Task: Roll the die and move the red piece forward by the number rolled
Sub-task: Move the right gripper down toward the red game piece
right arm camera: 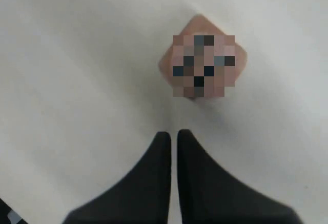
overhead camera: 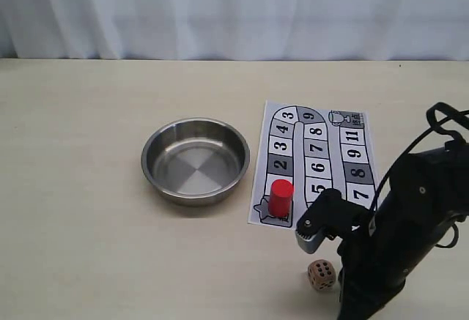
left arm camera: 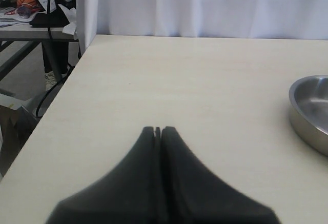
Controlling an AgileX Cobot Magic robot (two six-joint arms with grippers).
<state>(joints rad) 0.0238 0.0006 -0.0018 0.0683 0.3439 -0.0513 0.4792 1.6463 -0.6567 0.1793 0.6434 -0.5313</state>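
The die (overhead camera: 321,274), a small tan cube with dark pips, lies on the table near the front edge, well outside the steel bowl (overhead camera: 195,160). In the right wrist view the die (right arm camera: 202,60) sits just beyond my right gripper (right arm camera: 173,134), whose fingers stand almost together with nothing between them. The right arm (overhead camera: 410,217) hangs over the die from the right. On the star square at the near end of the board (overhead camera: 333,160) the red piece (overhead camera: 280,198) stands upright. My left gripper (left arm camera: 158,129) is shut and empty over bare table, out of the exterior view.
The bowl is empty; its rim (left arm camera: 307,106) shows in the left wrist view. The numbered board lies flat to the right of the bowl. A white curtain (overhead camera: 234,12) hangs behind the table. The table's left edge (left arm camera: 56,101) drops to a cluttered floor area.
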